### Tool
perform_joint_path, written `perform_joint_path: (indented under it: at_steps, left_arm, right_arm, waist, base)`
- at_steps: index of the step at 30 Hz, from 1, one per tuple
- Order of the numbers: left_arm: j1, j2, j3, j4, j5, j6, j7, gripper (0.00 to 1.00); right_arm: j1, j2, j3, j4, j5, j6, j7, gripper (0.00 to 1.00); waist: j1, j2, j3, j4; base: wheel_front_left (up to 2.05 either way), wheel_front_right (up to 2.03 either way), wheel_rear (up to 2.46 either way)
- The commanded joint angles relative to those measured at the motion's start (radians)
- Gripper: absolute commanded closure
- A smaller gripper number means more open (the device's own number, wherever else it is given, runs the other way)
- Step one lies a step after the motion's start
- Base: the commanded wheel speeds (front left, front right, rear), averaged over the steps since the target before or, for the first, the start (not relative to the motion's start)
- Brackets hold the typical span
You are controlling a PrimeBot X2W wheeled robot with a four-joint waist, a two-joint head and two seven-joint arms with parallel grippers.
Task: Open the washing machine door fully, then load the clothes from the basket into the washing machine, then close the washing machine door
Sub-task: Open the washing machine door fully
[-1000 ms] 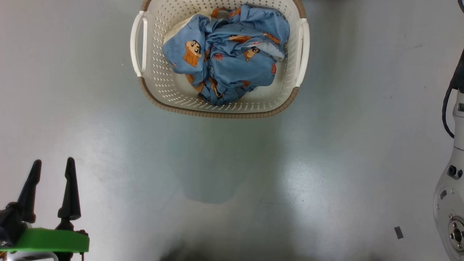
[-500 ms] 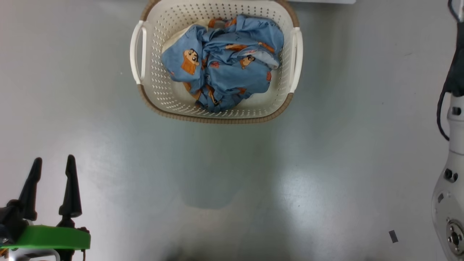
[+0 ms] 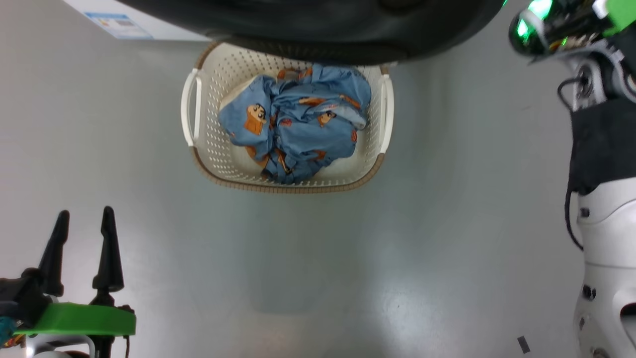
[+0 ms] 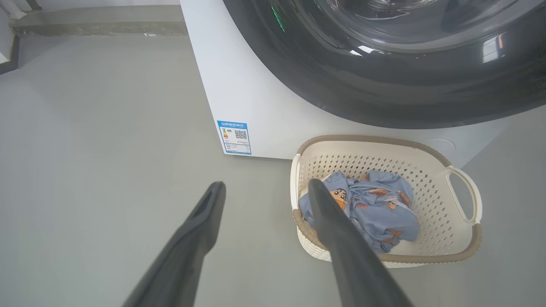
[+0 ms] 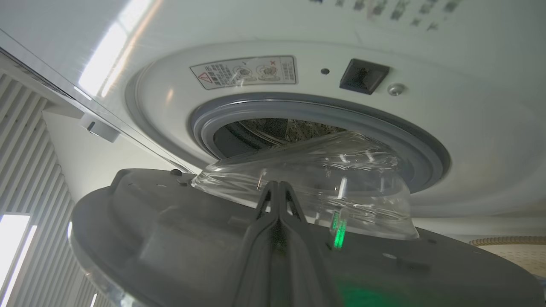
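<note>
With the washing machine door (image 5: 170, 230) swung out, the right fingers (image 5: 278, 200) are pressed together and lie along its grey inner face, tips at the base of the glass bowl (image 5: 307, 179); can't tell if they actually touch it. Past the bowl: gasket (image 5: 239, 113) and drum (image 5: 273, 130) of the washing machine (image 5: 469, 128). Right arm (image 3: 603, 223) runs up the right edge of the head view, green wrist at top right by the door's rim. Left fingers (image 3: 108, 233) are spread, holding nothing, pointing up at lower left over the floor (image 3: 298, 278), well apart from the basket (image 3: 298, 189). Basket sits on the floor just in front of the machine, far rim under the door's overhang, clothes (image 3: 298, 119) heaped inside. Versus a second ago: head camera has shifted, so the door and the machine corner with the label sticker (image 3: 119, 25) are now in frame; clothes heap and left fingers' spread unchanged.
</note>
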Motion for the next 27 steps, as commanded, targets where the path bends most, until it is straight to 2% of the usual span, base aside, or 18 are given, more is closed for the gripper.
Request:
perform_joint_path:
  at_steps: [1, 27]
  left_arm:
    - [0.009, 0.019, 0.034, -0.01, 0.014, -0.002, -0.006, 0.0]
    - [0.056, -0.04, 0.04, 0.01, 0.046, -0.002, -0.006, 0.0]
  right_arm:
    - [0.039, 0.033, 0.024, -0.023, 0.009, 0.002, 0.016, 1.0]
    - [0.259, 0.068, 0.172, 0.015, 0.009, 0.002, 0.156, 1.0]
  waist:
    - [0.0, 0.0, -0.05, -0.01]
    - [0.0, 0.0, -0.246, 0.025]
  base:
    - [0.0, 0.0, 0.0]
    - [0.0, 0.0, 0.0]
